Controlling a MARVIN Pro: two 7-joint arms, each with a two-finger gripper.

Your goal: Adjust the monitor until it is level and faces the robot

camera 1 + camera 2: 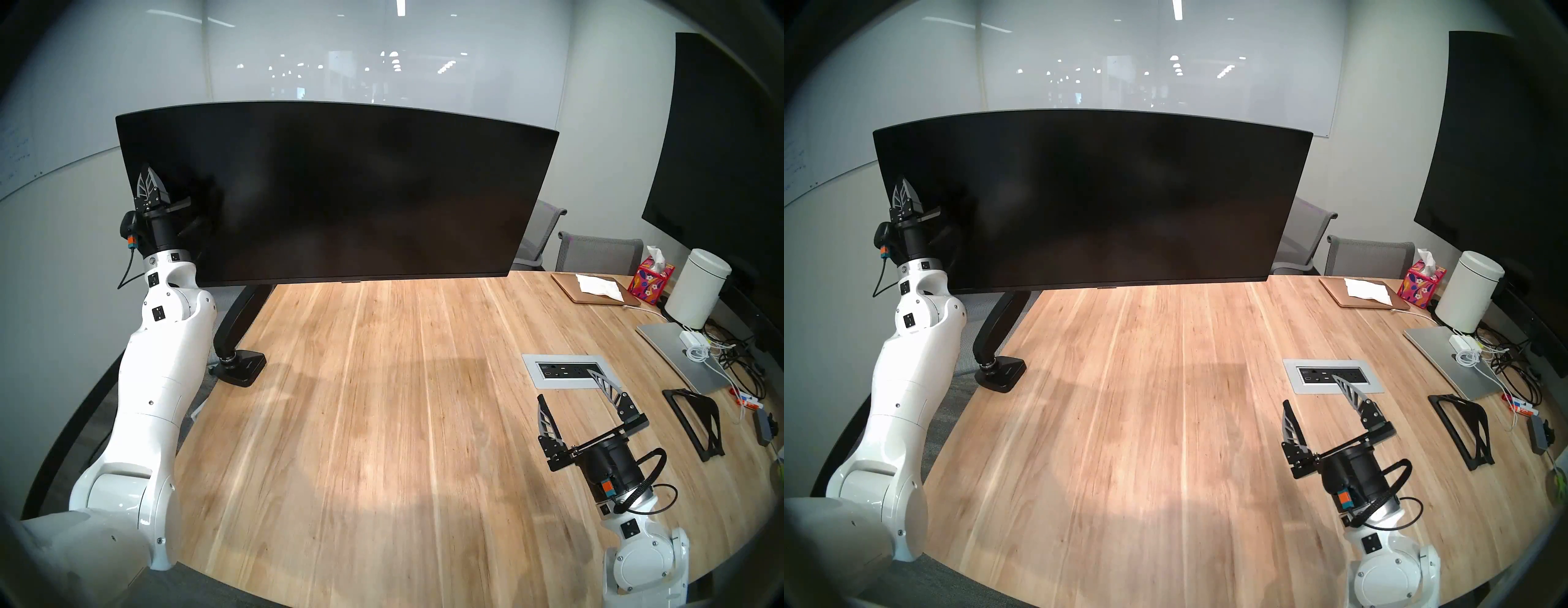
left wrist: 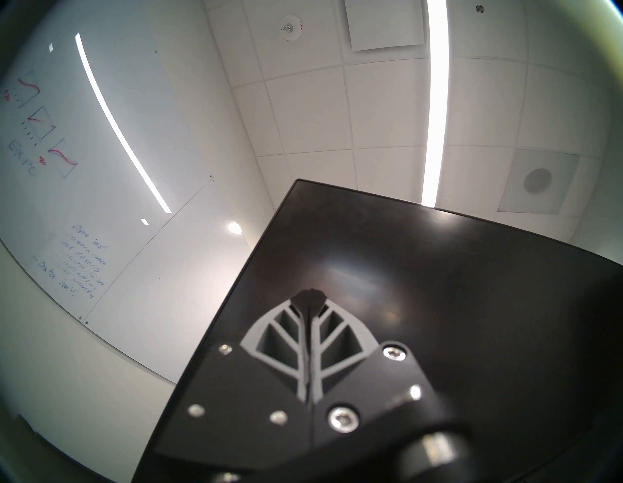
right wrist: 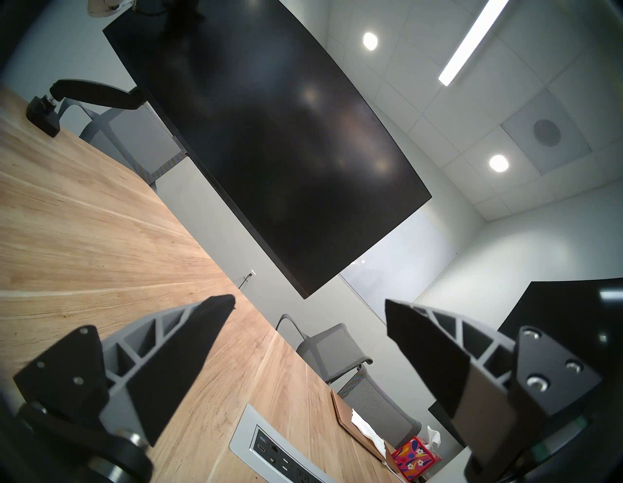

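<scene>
left gripper (image 1: pixel 148 170) raised in front of the monitor (image 1: pixel 339 191) near its left edge, fingers pressed together on nothing, tip pointing up. same head view: monitor hanging over the far part of the wooden surface (image 1: pixel 360 424) on a black articulated arm (image 1: pixel 237 314) with clamp base (image 1: pixel 244 367) at the left rim, top edge sloping down toward the right, dark screen turned toward the camera. right gripper (image 1: pixel 568 388) low over the near right of the surface, fingers spread wide, holding nothing, just short of a grey socket panel (image 1: pixel 564 371). second head view: much the same, left gripper (image 1: pixel 905 184) against the screen's left end, larger black screen (image 1: pixel 1501 140) on the right wall. left wrist view: fingers (image 2: pixel 286 344) closed flat against each other before the monitor's corner (image 2: pixel 438 270), whiteboard (image 2: pixel 84 168) beyond; touching or not, cannot tell. right wrist view: open fingers (image 3: pixel 188 350) framing the surface, monitor (image 3: pixel 286 135) well apart, above and beyond.
</scene>
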